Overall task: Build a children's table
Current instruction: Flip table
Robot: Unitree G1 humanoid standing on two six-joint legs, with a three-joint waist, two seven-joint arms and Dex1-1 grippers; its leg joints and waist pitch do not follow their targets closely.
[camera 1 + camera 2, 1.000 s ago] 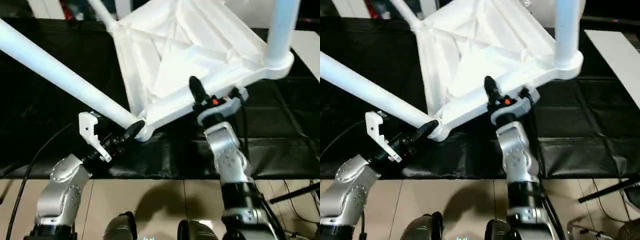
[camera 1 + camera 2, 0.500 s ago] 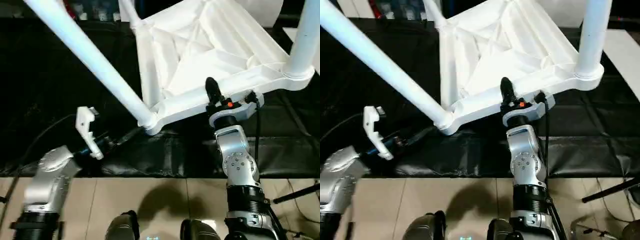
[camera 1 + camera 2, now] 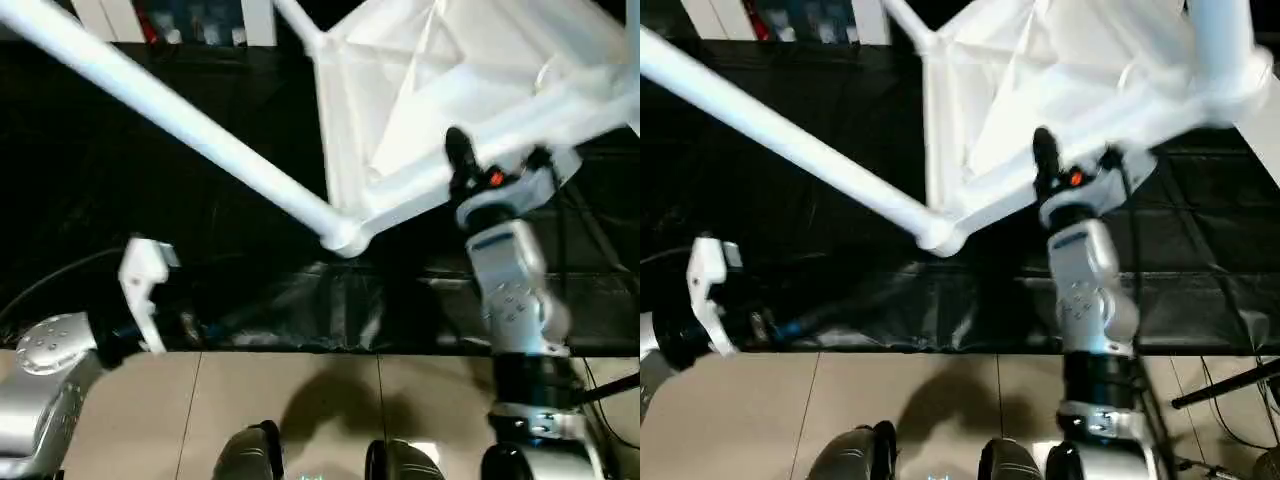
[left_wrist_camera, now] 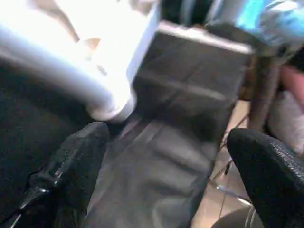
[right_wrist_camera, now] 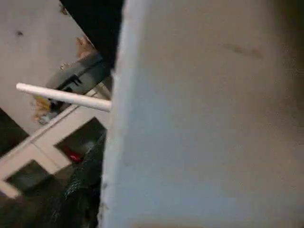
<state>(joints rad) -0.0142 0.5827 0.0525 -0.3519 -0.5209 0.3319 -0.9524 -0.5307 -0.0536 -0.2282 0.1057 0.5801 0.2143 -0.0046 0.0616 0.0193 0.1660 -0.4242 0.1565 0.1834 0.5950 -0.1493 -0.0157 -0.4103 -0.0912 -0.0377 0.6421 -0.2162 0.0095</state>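
Note:
The children's table (image 3: 400, 110) lies underside up and tilted on the black worktable, showing its ribbed underside. A long white leg (image 3: 180, 120) runs from the near corner socket (image 3: 342, 236) up to the far left. Another leg (image 3: 1220, 40) stands in the right corner socket. My right gripper (image 3: 462, 170) is shut on the top's near rim, one black finger showing over the edge. In the left wrist view my left gripper (image 4: 166, 135) is open, with its fingers (image 4: 78, 159) wide apart and nothing between them. It sits short of the corner socket (image 4: 111, 107).
The black-covered worktable (image 3: 120, 200) ends at a front edge (image 3: 300, 345), with tan floor (image 3: 300, 400) below it. A cable (image 3: 50, 280) loops by my left arm. A black stand leg (image 3: 1230, 385) crosses the floor at the lower right. Shelving stands behind the worktable.
My left gripper has opened, let go of the corner socket and drawn back toward the near left. The right gripper keeps its hold on the rim. The view has shifted.

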